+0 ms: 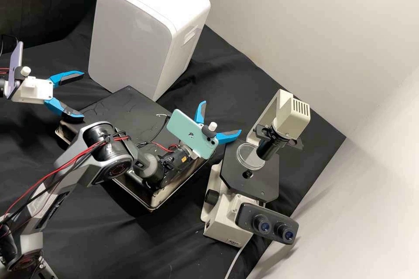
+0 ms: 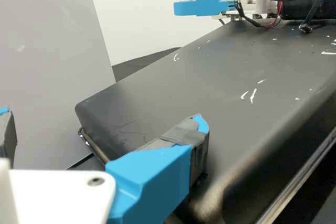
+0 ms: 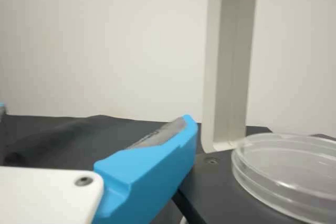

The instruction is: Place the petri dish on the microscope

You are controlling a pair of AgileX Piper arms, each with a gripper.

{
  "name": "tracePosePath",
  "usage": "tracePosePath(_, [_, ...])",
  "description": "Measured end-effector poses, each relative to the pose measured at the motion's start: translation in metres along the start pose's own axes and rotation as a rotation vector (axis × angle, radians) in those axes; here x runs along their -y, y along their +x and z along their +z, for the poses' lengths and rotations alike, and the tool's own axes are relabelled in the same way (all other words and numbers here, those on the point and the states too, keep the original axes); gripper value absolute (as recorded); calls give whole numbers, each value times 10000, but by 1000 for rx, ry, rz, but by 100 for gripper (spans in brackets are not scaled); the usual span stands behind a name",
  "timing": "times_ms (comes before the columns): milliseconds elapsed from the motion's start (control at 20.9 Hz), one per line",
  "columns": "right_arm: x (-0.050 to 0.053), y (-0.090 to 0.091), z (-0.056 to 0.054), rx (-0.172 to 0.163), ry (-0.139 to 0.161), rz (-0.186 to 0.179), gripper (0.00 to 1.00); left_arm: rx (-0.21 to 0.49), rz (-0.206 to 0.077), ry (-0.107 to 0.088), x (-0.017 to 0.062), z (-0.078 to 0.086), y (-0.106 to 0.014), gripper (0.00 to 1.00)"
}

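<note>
Left tool (image 1: 78,94), spread wide and empty, over a corner of the black tray (image 1: 131,111); right tool (image 1: 220,120), likewise spread and empty, just beside the microscope (image 1: 223,214); petri dish (image 1: 251,156), clear, resting on the stage (image 1: 262,185): probably light, rigid, slick, brittle, best pinched across its rim.
</note>
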Motion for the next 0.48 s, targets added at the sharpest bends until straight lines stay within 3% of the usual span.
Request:
tracePosePath(239, [-52, -88, -37, 23, 22, 34, 100, 1, 0, 0, 0, 2, 0, 100])
tracePosePath(383, [-67, -148, -35, 42, 5, 68, 100, 2, 0, 0, 0, 6, 0, 100])
tracePosePath(479, [-49, -204, -24, 37, 1, 99, 100, 3, 0, 0, 1, 8, 0, 100])
